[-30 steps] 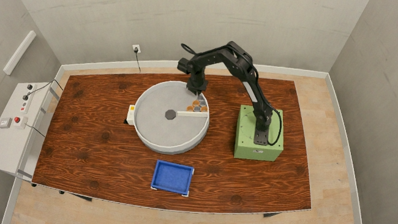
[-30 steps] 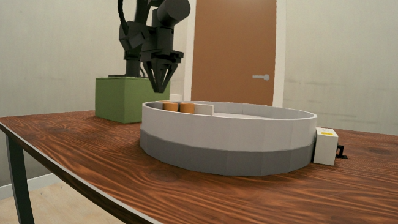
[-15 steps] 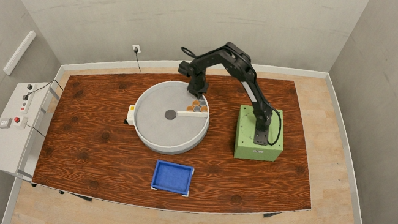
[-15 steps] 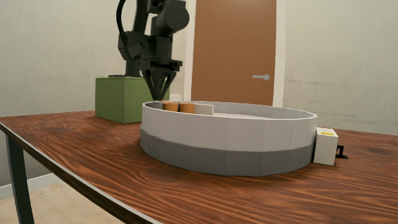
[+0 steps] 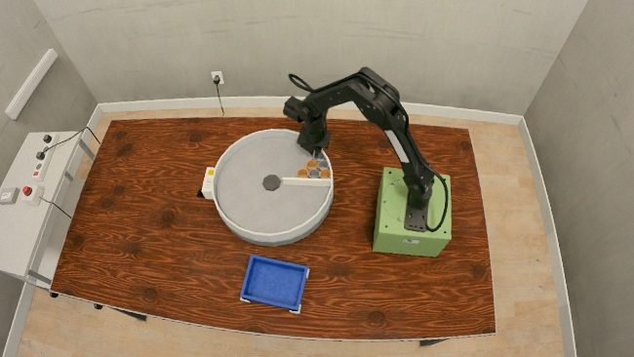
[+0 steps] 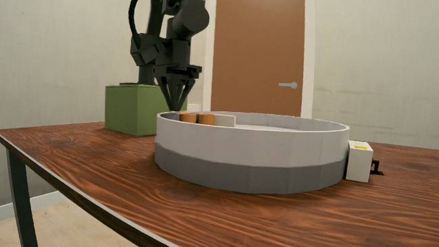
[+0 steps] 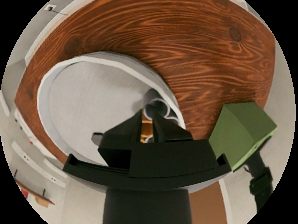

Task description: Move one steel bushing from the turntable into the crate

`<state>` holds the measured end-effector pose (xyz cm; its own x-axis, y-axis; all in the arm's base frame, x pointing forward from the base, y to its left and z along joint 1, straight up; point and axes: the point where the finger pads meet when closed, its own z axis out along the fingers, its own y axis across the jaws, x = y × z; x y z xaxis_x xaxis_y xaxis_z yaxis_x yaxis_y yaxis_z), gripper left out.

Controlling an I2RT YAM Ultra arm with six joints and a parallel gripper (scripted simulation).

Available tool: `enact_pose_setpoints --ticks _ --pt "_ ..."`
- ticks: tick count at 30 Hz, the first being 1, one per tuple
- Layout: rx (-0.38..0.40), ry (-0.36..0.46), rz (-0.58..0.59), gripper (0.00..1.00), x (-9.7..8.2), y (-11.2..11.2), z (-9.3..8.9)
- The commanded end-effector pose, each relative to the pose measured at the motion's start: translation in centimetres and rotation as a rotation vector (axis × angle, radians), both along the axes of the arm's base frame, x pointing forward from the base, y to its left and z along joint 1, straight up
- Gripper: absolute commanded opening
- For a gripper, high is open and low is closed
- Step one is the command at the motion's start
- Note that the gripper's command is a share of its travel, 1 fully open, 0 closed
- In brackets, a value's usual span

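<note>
In the exterior view, the near wall of the round light-grey turntable (image 5: 273, 237) (image 6: 253, 148) (image 7: 44, 95) hides the lower parts of the orange cylindrical bushings (image 5: 302, 173) (image 6: 206, 119) (image 7: 146, 130). The top edge cuts off the black jointed arm (image 5: 380, 104) (image 6: 190, 20) and the brown door (image 6: 258, 57).

From above, the arm's black two-fingered gripper (image 5: 316, 154) (image 6: 174, 109) (image 7: 147, 113) partly covers the grey steel bushings (image 5: 313, 174) (image 7: 159, 108), whose exact count cannot be told. In the wrist view its fingers partly block the orange ones. Print on the small white box (image 5: 209, 182) (image 6: 359, 162) is too small to read.
</note>
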<state>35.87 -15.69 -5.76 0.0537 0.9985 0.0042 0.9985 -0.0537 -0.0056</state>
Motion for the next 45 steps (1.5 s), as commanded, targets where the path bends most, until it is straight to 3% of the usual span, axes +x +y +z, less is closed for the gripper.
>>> enact_pose_setpoints --ticks 1,45 --pt "-0.031 -0.061 0.002 0.15 1.71 -0.45 1.83" --pt "-0.027 -0.052 0.003 0.15 1.76 -0.41 1.22"
